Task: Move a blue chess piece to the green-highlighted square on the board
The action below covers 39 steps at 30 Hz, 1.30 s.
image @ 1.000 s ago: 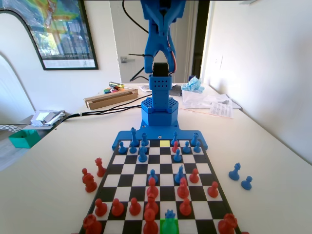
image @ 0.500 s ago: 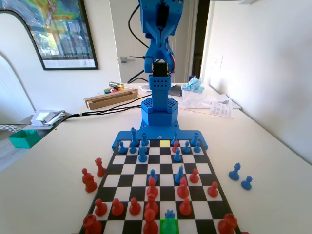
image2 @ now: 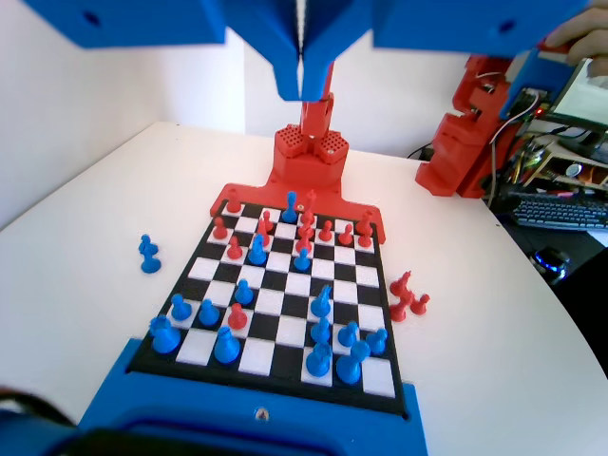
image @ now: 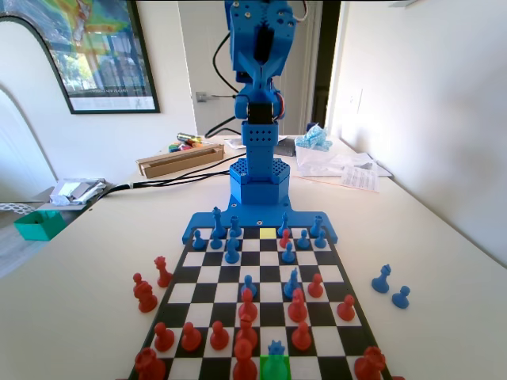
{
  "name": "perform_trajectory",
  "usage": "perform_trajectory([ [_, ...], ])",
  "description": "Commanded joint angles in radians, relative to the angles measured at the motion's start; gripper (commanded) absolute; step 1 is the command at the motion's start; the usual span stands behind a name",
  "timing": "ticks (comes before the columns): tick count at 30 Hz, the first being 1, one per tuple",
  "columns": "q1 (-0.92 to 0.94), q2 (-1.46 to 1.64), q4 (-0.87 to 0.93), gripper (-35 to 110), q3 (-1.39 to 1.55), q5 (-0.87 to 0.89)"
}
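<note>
Your table (image: 444, 237): pale cream top. Directly on it, far below your raised gripper (image2: 302, 90) with its jaws pressed together: the board (image: 257, 297); three red pieces (image: 147, 286) off its left edge in the fixed view; two blue pieces (image: 390, 286) off its right edge; behind your arm, a cardboard box (image: 181, 159) and loose papers (image: 348, 170).
</note>
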Motion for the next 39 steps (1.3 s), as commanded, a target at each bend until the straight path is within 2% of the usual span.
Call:
perform_trajectory([
  [1, 0.009, 0.034, -0.020, 1, 0.003, -0.014],
  [10, 0.008, 0.118, -0.040, 1, 0.009, -0.003],
  [39, 0.006, 0.118, -0.040, 1, 0.009, -0.006],
])
